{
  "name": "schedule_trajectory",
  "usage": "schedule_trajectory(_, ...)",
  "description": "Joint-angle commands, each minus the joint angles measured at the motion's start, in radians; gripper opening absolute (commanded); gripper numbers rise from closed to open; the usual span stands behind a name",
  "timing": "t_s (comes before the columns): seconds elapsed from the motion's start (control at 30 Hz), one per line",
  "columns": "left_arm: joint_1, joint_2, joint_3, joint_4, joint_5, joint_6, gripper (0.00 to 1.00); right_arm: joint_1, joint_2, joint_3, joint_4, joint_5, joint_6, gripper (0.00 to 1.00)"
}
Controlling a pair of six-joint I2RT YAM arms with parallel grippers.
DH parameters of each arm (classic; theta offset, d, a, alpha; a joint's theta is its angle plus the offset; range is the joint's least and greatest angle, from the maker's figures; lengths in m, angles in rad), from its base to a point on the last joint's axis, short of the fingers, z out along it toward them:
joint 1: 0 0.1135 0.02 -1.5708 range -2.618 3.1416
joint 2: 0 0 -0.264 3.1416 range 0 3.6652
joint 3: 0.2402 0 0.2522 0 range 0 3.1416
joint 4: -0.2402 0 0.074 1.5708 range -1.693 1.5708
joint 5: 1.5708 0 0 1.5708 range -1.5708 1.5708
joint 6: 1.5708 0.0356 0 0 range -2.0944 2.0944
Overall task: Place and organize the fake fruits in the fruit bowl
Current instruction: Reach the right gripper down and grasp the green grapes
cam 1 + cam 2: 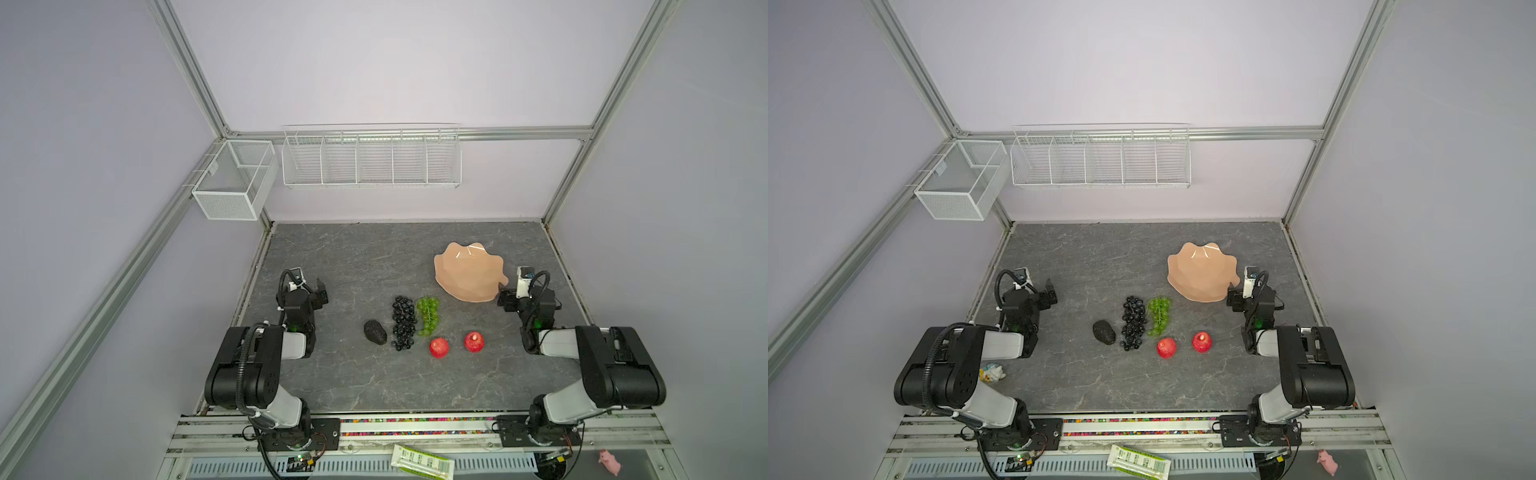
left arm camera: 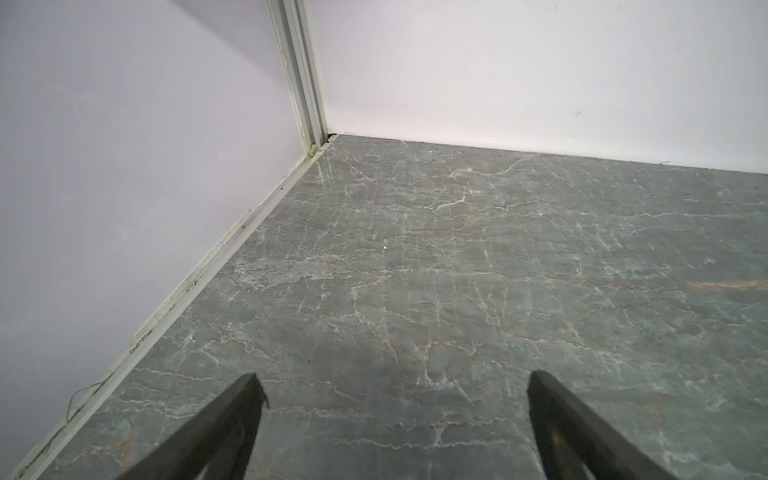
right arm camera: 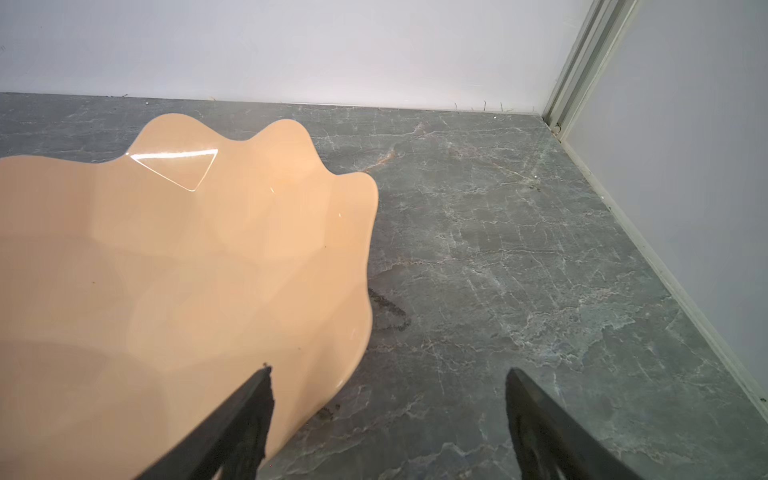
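Bowl [image 1: 468, 272] empty, all five fruits [image 1: 403, 322] on the table [image 1: 332, 270]; my left gripper [image 2: 395, 378] and right gripper [image 3: 389, 370] both gape wide, holding nothing

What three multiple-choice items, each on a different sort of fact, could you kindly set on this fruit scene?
1. Which fruit lies leftmost in both top views? A green grape bunch; B avocado; C black grape bunch.
2. How many red round fruits lie on the table? A one; B two; C three.
3. The fruit bowl is: A empty; B holding grapes; C holding the avocado.
Answers: 1 B, no other fruit lies further left; 2 B, two lie nearest the arms' bases; 3 A, its glossy inside shows bare.
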Motion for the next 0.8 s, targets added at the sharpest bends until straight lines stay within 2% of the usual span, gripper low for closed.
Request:
schedule_trajectory(0.0,0.001,-0.011,0.018,0.001,0.011,-0.002,0.99,0.002,0.005,0.013,-0.003,-0.008,-0.003,0.88)
schedule_trajectory(0.77,0.001,-0.011,0.019,-0.002,0.011,-0.006,0.99,0.005,-0.001,0.007,0.007,0.002,-0.005,0.88)
